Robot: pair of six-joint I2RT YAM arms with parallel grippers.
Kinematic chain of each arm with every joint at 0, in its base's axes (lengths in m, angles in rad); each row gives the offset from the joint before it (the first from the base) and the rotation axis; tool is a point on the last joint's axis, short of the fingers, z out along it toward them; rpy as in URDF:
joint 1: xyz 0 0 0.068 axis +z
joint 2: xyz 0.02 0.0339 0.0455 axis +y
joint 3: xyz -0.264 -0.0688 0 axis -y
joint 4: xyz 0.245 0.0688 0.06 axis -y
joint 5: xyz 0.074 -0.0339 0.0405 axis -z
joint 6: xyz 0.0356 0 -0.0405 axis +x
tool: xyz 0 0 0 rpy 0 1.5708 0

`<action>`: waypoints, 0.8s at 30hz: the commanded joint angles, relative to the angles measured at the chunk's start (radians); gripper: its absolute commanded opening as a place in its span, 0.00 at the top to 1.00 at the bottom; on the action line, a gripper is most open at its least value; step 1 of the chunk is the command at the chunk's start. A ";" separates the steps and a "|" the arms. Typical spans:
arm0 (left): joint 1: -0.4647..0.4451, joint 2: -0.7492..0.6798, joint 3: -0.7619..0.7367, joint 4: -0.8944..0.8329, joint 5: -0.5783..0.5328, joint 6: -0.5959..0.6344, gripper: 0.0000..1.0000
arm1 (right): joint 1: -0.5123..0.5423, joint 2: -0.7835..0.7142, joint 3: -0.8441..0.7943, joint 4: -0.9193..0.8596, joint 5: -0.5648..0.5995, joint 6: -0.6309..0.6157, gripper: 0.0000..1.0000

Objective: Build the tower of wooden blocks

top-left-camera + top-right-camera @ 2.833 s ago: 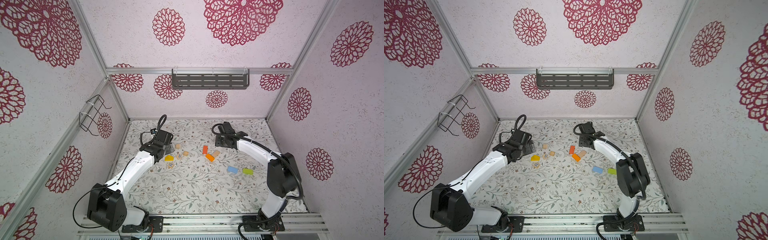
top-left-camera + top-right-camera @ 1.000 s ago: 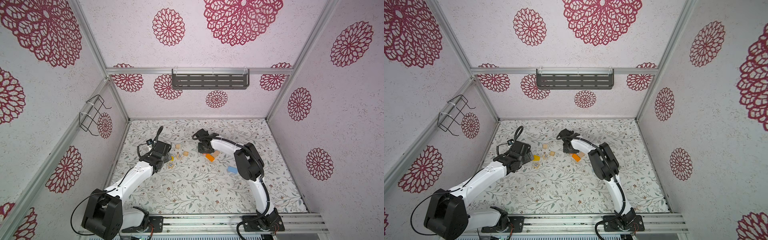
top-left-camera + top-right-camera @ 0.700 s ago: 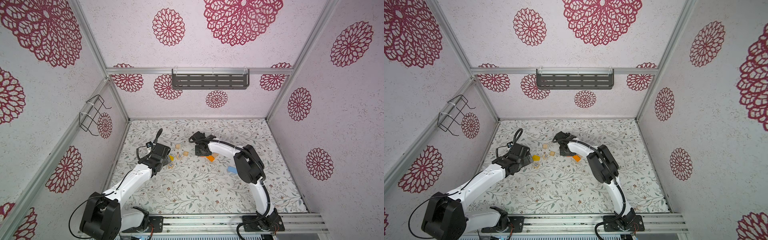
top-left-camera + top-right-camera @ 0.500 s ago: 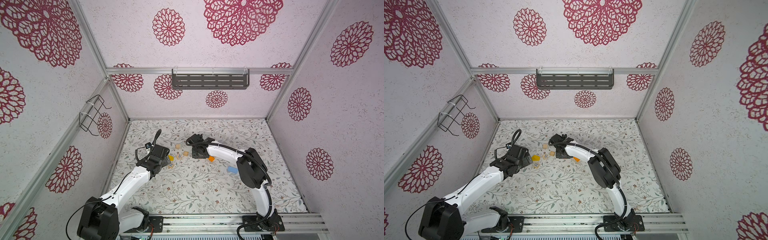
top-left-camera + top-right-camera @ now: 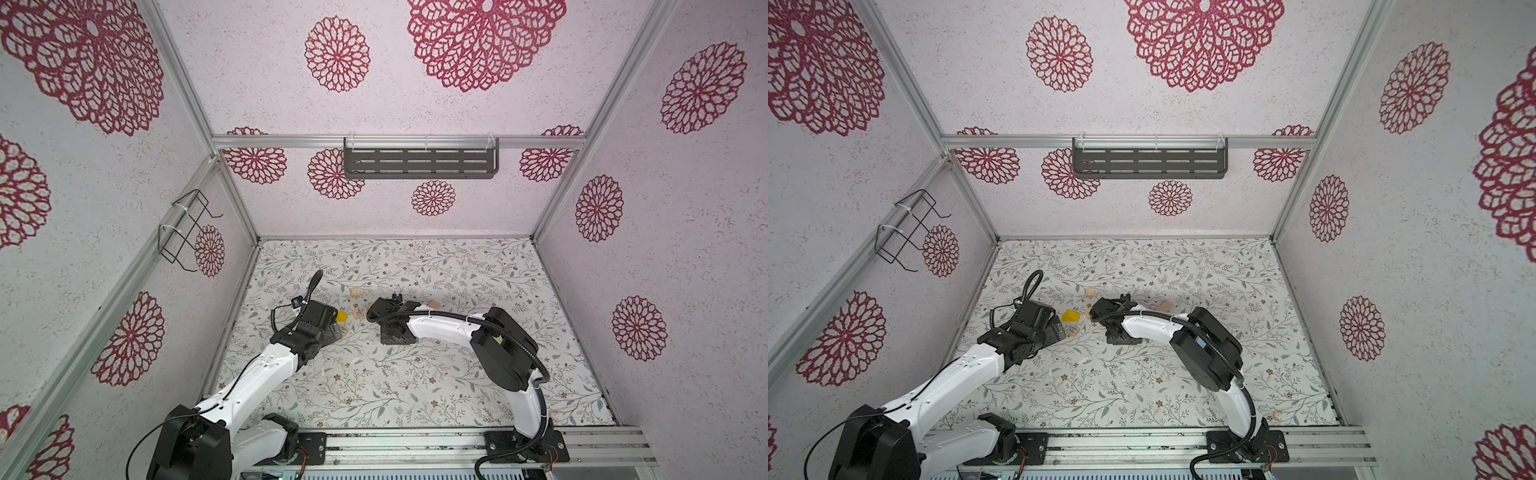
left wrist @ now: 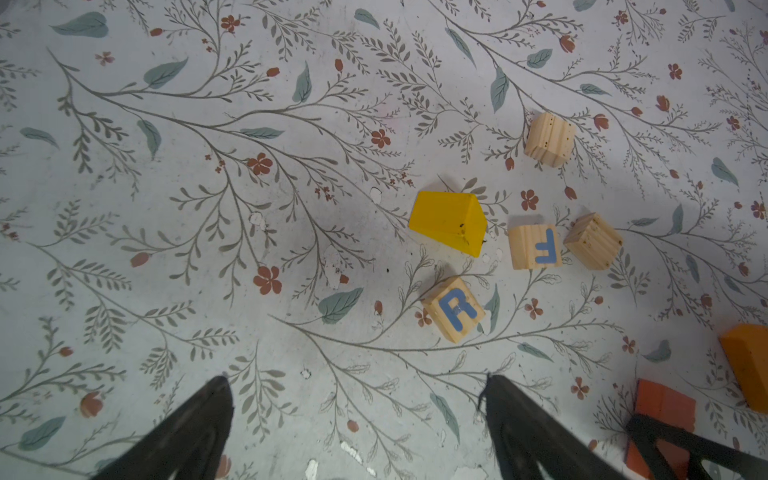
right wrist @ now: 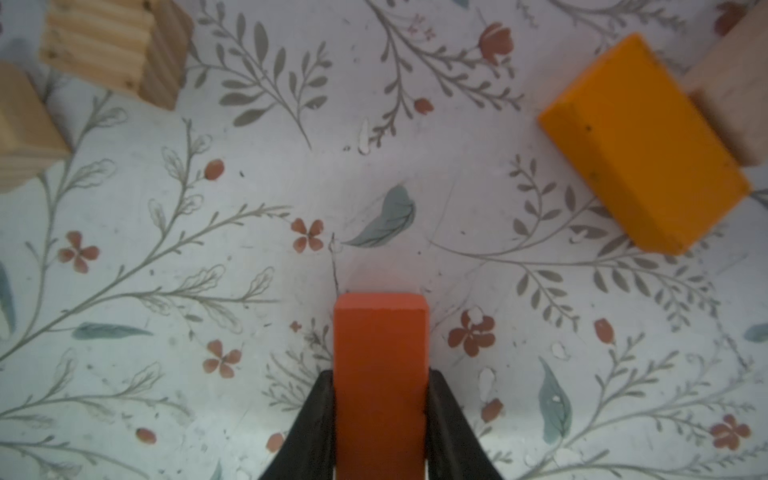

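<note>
- Gripping a red-orange painted wooden brick [image 7: 380, 332] with the right gripper [image 7: 380, 376]: clamped across the narrow sides, one end poking out past the fingertips.
- Sitting low over the floral-patterned table [image 5: 374, 395], left of its centre and about midway between the front and back edges (touching down or just clear, impossible to call from here).
- Nothing stacked anywhere in view, so no tower yet; probably the base brick, about to be placed.
- Over on the other side, hanging wide open and empty with the left gripper [image 6: 356, 380], just short of a yellow roof-shaped wooden piece [image 6: 446, 220] and a scatter of small natural-wood cubes [image 6: 593, 246].
- Legible: a blue "R" on the near lettered cube [image 6: 454, 309], a blue "F" on the second lettered cube [image 6: 535, 247]; blank grain on the others, no brand or label anywhere.
- Could tip on release if stood on a narrow face, or skew if one jaw lets go first and drags it.
- Could clip the orange painted wooden brick [image 7: 640, 145], lying near with a tan wooden block [image 7: 731, 83] touching its far side, on any sideways swing.
- Could bump gripper against gripper too: working close together, so reaching for the "R" now looks risky.
</note>
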 commanded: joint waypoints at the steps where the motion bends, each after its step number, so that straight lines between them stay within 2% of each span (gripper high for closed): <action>1: -0.014 -0.019 -0.010 0.013 -0.003 -0.015 0.03 | 0.006 -0.062 -0.021 0.006 0.020 0.055 0.77; 4: -0.024 -0.017 -0.010 0.014 -0.006 -0.020 0.03 | 0.006 -0.062 -0.031 0.011 0.017 0.051 0.74; 15: -0.050 -0.012 0.019 -0.016 -0.015 -0.029 0.03 | 0.006 -0.066 -0.026 0.009 0.011 -0.003 0.43; 20: -0.070 -0.003 0.079 -0.061 -0.015 -0.004 0.03 | 0.003 -0.101 -0.017 -0.009 0.021 -0.063 0.38; 24: -0.074 0.001 0.124 -0.070 0.038 0.033 0.03 | -0.006 -0.134 0.009 -0.035 -0.004 -0.185 0.36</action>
